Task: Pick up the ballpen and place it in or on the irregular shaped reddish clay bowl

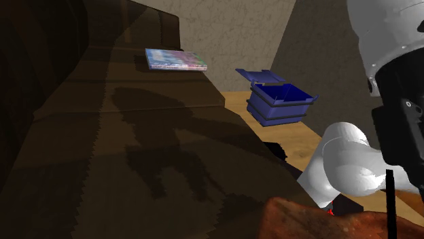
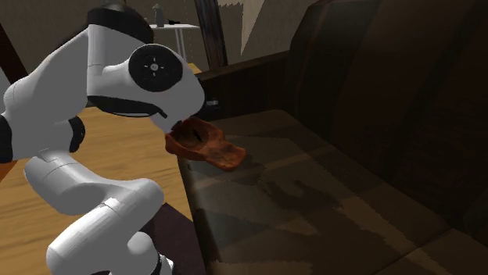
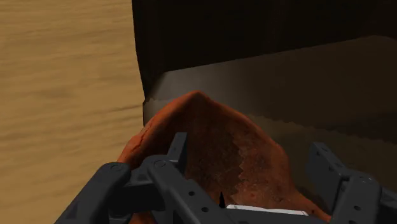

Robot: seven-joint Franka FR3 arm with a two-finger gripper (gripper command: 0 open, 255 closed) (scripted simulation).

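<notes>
**Shoulder view.** A dark brown sofa (image 1: 136, 156) takes up the left and centre. A flat, colourful book (image 1: 175, 60) lies on its upper ledge. Right of the sofa, a blue bin (image 1: 280, 102) stands on the wooden floor (image 1: 299, 136) with its lid tipped up behind it. Further right, the white arm (image 1: 346, 166) bends down over the rough, reddish bowl (image 1: 306, 221), which lies at the lower edge.

**Second exterior view.** The arm fills the left side, with the wooden floor behind it. To its right, the bowl sits on the sofa seat at the seat's front edge. The arm's hand end partly covers the bowl. The seat and backrest extend to the right.

**Wrist view.** The floor lies beyond the sofa's edge, and the bowl rests on the seat just inside that edge, directly below the pincer (image 3: 248, 156). The two black fingers (image 3: 178, 153) stand well apart and clasp nothing. Low between them, above the bowl's inside, is a pale sliver with a small dark point beside it. This is seemingly the ballpen (image 3: 264, 208). It does not visibly touch either finger, and it cannot be told whether it rests on the bowl.
</notes>
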